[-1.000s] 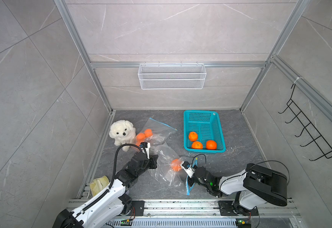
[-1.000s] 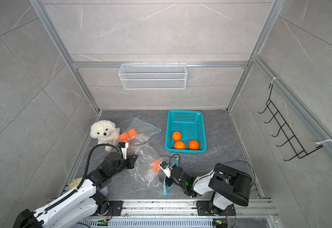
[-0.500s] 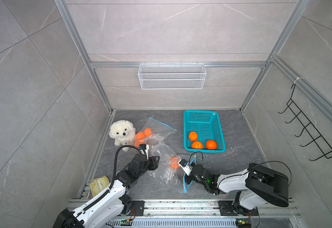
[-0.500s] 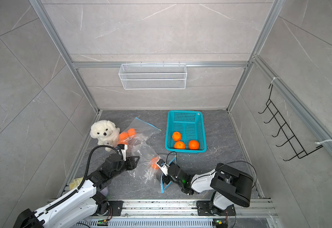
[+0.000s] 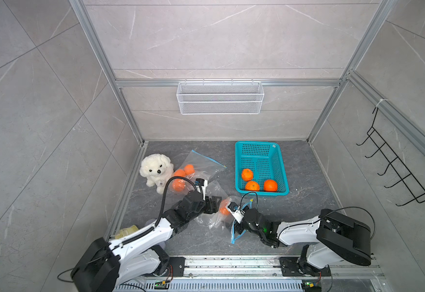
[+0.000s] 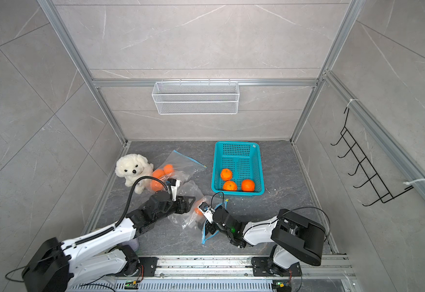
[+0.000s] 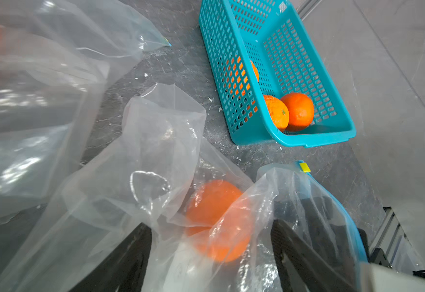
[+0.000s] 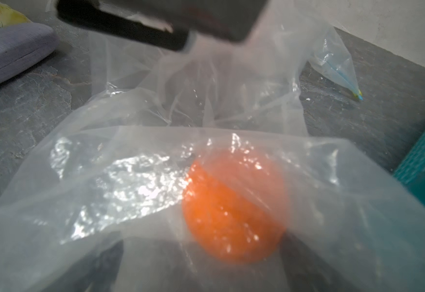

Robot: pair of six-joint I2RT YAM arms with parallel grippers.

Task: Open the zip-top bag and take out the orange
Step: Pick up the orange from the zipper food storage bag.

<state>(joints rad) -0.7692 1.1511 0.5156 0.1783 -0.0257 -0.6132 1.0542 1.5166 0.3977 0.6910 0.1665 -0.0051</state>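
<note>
Left gripper [image 7: 211, 226] newly open around orange [image 7: 217, 220]

Seven oranges were there in total. Three oranges [image 5: 247, 174] [image 5: 252, 186] [image 5: 270, 185] lay in the teal basket [image 5: 262, 193]. Three more oranges [image 5: 189, 168] [image 5: 179, 173] [image 5: 178, 185] were inside the far zip-top bag [image 5: 202, 164]. A single orange [image 8: 234, 207] was inside the near zip-top bag [image 7: 155, 141]. So the bags were two and the basket only one. There was also one white plush dog [image 5: 155, 170], one white wire shelf [image 5: 220, 98] on the back wall, and one grey pouch [image 8: 11, 50]. The robot arms were two, the left arm [image 5: 140, 235] and the right arm [image 5: 297, 227].
</note>
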